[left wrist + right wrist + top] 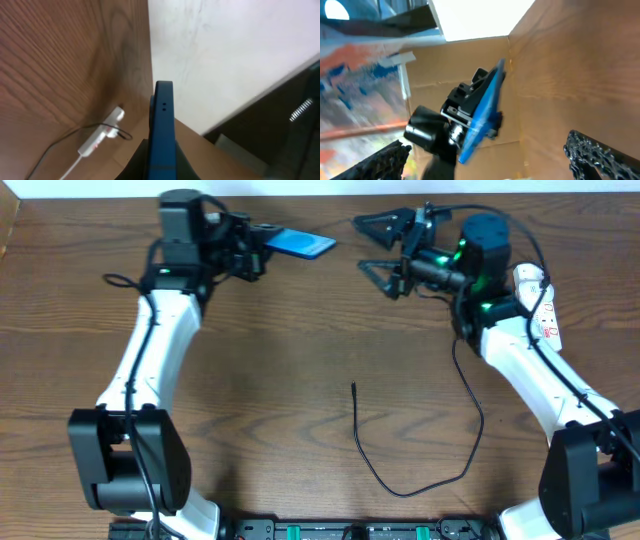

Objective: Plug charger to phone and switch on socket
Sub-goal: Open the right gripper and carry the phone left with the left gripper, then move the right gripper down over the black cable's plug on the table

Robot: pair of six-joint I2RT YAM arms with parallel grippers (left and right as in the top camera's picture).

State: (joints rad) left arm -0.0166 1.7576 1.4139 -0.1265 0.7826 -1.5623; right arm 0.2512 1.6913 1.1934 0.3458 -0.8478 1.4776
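The phone [303,244], slim and blue, is held off the table at the back by my left gripper [262,248], which is shut on its near end. In the left wrist view the phone [163,125] stands edge-on between the dark fingers [142,162]. My right gripper [376,247] is wide open and holds nothing, facing the phone's free end a short way to the right. Its wrist view shows the phone [486,105] between its spread fingertips [592,152]. The charger [353,388] lies loose on the table, its plug tip at mid-table. The socket [546,308] lies at the right, partly hidden by the right arm.
The charger's black cable [400,492] loops toward the front edge, then runs back up under the right arm. The left wrist view shows the socket [99,138] with its white cord on the wood. A pale wall [225,50] rises behind the table's back edge.
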